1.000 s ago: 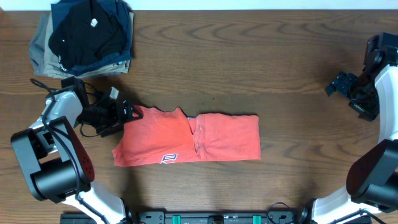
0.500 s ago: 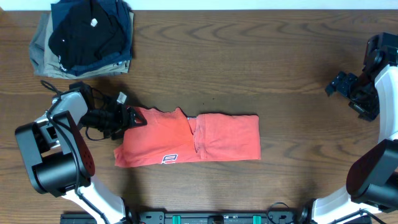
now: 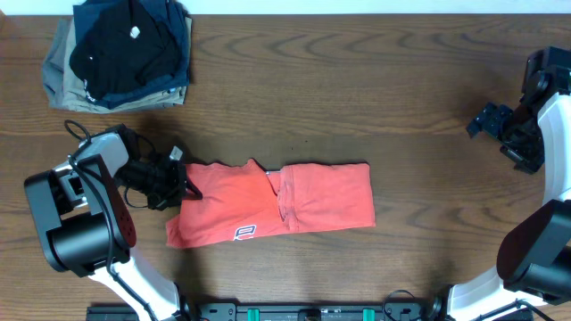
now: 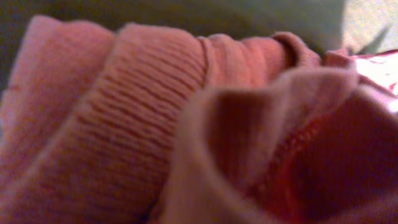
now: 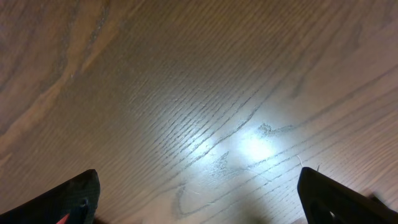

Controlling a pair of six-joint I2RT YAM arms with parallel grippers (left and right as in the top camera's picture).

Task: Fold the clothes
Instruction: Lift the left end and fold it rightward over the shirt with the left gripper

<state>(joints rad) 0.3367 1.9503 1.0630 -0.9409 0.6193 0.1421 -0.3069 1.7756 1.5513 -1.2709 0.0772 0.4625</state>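
Left gripper (image 3: 181,181) sits at the T-shirt (image 3: 294,201) left edge by the collar. Wrist cam is all bunched cloth, so can't tell if it's clamped. Shirt lies as a long band mid desk (image 3: 357,89). Risk imo: it catches 1 layer only and the fold drags crooked. Right gripper (image 3: 489,120) is wide open, well apart.

Folded dark garment stack (image 3: 120,53) on wooden table (image 3: 357,89)

Blurred T-shirt (image 4: 124,124) cloth fills my left wrist view, hiding my left gripper (image 3: 185,182); the bottom edge of my right wrist view cuts off my right gripper (image 5: 199,199).
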